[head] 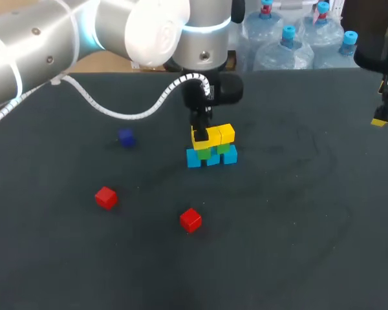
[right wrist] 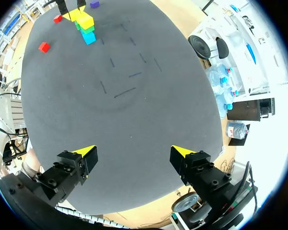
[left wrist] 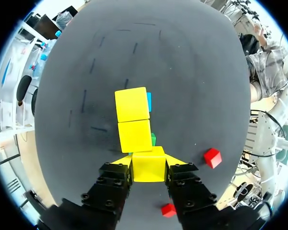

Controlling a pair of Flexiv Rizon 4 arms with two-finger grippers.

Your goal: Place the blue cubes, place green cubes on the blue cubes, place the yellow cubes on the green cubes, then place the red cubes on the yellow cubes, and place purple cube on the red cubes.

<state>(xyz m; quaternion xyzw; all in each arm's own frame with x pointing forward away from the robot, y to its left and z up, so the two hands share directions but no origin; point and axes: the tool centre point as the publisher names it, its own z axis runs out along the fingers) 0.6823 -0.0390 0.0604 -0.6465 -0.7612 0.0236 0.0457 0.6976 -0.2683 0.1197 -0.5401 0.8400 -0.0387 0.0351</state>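
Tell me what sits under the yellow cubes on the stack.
Beneath the yellow cubes, green cubes show, resting on the blue cubes. Two green ones can be seen between the yellow layer and the blue one.

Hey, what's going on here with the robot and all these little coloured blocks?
The left arm's fingers grip a yellow cube, holding it at a small stack: blue cubes at the bottom, green cubes on them, two yellow cubes on top. Two red cubes and a purple cube lie loose on the table, not yet stacked. The right gripper hangs open and empty, off to the side.
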